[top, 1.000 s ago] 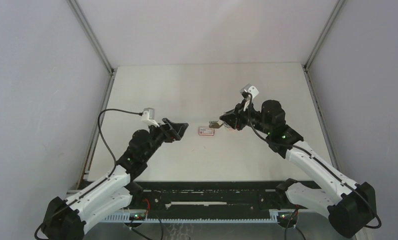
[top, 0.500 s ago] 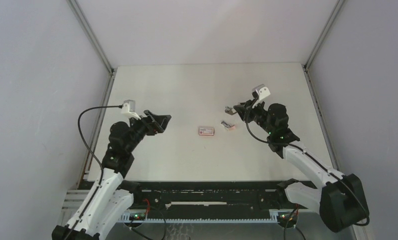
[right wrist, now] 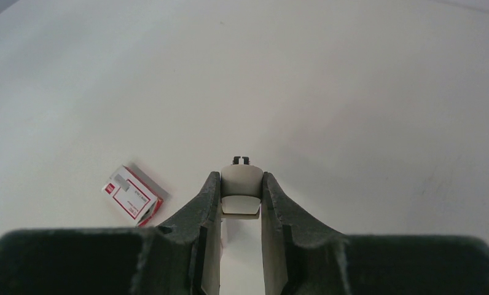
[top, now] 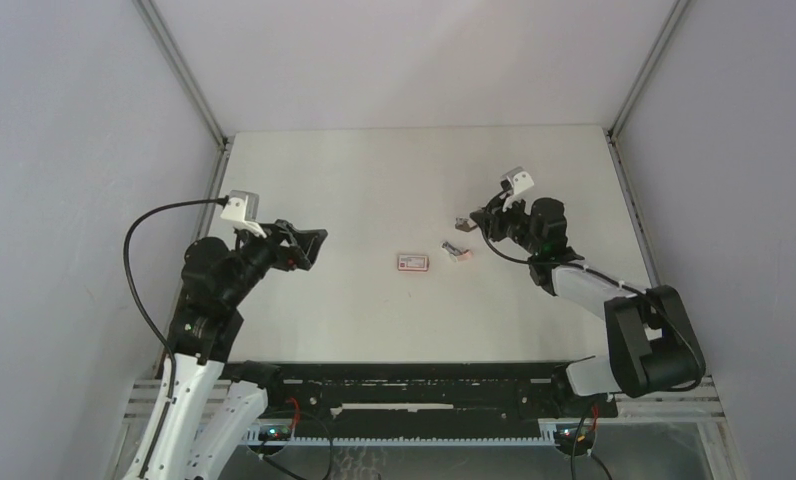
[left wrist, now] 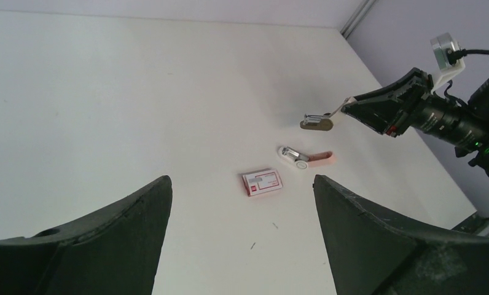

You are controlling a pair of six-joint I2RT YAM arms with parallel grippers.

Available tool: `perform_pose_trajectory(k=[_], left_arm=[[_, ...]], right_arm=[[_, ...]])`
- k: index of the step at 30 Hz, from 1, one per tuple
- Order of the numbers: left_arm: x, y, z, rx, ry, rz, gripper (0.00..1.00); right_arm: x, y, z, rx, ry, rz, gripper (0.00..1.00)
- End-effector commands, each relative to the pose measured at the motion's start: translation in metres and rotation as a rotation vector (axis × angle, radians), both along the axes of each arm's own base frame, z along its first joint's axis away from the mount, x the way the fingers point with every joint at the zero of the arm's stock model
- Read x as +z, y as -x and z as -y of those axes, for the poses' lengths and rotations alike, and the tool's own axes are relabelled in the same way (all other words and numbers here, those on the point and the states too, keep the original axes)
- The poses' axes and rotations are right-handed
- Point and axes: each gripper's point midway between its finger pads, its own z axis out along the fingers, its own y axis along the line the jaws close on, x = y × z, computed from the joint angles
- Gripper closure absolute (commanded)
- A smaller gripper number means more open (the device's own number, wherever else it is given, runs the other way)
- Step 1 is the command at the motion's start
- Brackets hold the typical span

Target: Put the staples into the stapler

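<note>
Shows a pale tabletop [top: 374,180] carrying a few small things near its middle, a little toward the right edge.

Places the left arm [top: 219,280] over the left side. Finds the left jaws released, spread wide and empty, aimed across at the group but well apart from it.

Places the right arm [top: 574,285] along the right side. Finds the right jaws clenched on a second stapler, a small splayed-open grey piece raised off the tabletop. Names it so by judgement only.

Sets the white box with a red label [left wrist: 262,182] flat at the middle, untouched.

Sets the pink-and-white stapler [left wrist: 305,158] just beside the box, on the side of the right edge. Appears splayed open, touched by neither arm.

Locates the held grey stapler beyond the pink-and-white one, toward the far right corner, near it yet clearly apart and higher.

Reads the task as early to midway: the grey stapler in the grip, no staples seen out of the box, nothing yet in the stapler. Leaves the carrying of a strip to the stapler's channel, the seating and the closing.
</note>
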Motion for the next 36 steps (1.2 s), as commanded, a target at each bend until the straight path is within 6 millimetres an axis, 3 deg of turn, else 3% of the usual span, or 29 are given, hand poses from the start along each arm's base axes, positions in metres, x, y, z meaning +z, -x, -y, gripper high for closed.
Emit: perform_pose_trajectory(k=[1,16,26,30,33,36], left_arm=[[-0.006,0.0,-0.003,-0.006,-0.053,0.004,0.11],[-0.011,-0.001,-0.007,0.016,-0.043,0.001,0.11],[-0.011,-0.001,-0.009,0.023,-0.045,0.005,0.11],[-0.011,-0.001,-0.009,0.021,-0.045,0.005,0.11],[-0.011,-0.001,-0.01,0.022,-0.047,0.006,0.11],[-0.011,-0.001,-0.01,0.022,-0.048,0.008,0.11]], right_arm=[[0.009,-0.014,-0.005,0.02,-0.003,0.08,1.0],[-0.036,-0.033,-0.007,-0.034,0.065,-0.005,1.0],[-0.049,-0.026,-0.006,-0.068,0.081,-0.095,0.99],[-0.053,-0.021,-0.005,-0.075,0.073,-0.131,0.91],[-0.052,-0.019,-0.005,-0.073,0.066,-0.135,0.74],[-0.051,-0.014,-0.006,-0.064,0.06,-0.126,0.64]])
